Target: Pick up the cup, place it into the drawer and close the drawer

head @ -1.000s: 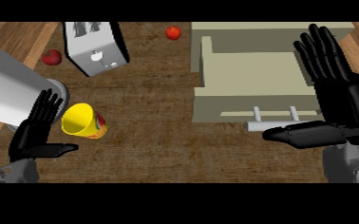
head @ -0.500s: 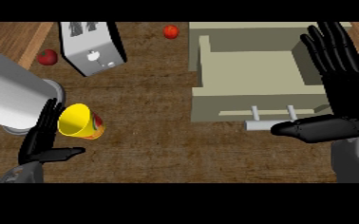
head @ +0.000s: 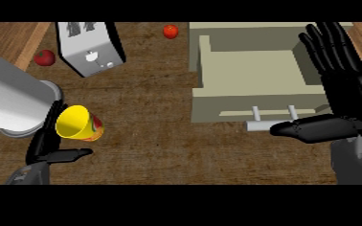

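While beside the cup (head: 78, 123) — left hand (head: 51, 143) open, touching | right hand (head: 338, 100) open — holds nothing

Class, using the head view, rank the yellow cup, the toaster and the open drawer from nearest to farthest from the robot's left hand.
1. Yellow cup: right beside the left hand, lower left.
2. Toaster: upper left, behind the cup.
3. Drawer: open, across the counter on the right.

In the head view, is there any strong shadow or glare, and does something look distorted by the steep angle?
Head view: light is even, no glare; the open drawer shows only soft shading along its inner walls. The right hand looms large at the edge. The yellow cup by the left hand stands upright but looks tilted from the steep angle, mouth towards the camera; the right hand is sharp.
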Robot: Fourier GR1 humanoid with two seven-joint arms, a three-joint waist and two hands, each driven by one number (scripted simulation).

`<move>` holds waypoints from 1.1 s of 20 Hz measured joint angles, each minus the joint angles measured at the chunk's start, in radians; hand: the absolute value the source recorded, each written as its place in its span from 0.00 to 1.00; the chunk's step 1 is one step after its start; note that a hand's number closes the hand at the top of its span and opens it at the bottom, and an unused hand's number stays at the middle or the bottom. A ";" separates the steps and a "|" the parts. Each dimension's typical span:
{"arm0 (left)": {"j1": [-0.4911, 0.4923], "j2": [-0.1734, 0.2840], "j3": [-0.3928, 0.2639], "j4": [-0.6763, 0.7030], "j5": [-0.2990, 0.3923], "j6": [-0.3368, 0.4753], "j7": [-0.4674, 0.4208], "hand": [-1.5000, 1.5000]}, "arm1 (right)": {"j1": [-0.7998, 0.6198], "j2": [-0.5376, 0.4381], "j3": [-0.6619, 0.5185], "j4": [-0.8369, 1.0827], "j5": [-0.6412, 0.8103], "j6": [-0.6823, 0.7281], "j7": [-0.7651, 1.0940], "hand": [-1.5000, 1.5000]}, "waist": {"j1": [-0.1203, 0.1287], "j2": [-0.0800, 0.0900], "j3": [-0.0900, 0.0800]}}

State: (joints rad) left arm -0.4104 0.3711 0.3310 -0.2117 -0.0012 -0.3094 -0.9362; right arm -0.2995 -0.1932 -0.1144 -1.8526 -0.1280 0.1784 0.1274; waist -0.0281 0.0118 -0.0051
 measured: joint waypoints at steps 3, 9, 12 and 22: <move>-0.012 -0.014 -0.004 0.011 -0.007 0.006 -0.013 0.00 | -0.001 -0.001 -0.002 0.009 0.003 0.002 -0.011 0.00 | -0.001 0.001 0.000; -0.047 -0.023 -0.002 0.032 -0.010 0.001 -0.017 0.00 | -0.007 -0.015 -0.014 -0.004 -0.016 0.013 0.009 0.00 | -0.007 0.002 -0.001; -0.059 -0.038 -0.004 0.035 -0.007 -0.029 -0.009 1.00 | 0.008 -0.010 -0.012 -0.002 -0.014 0.015 -0.002 0.00 | -0.007 0.002 -0.001; -0.060 -0.070 0.000 -0.043 -0.017 0.078 -0.102 1.00 | 0.009 -0.026 -0.026 0.001 -0.009 0.019 -0.002 0.00 | -0.006 0.003 -0.001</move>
State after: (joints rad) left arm -0.4703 0.3009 0.3306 -0.2551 -0.0184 -0.2311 -1.0385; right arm -0.2900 -0.2188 -0.1407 -1.8513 -0.1371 0.1970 0.1253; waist -0.0340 0.0149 -0.0058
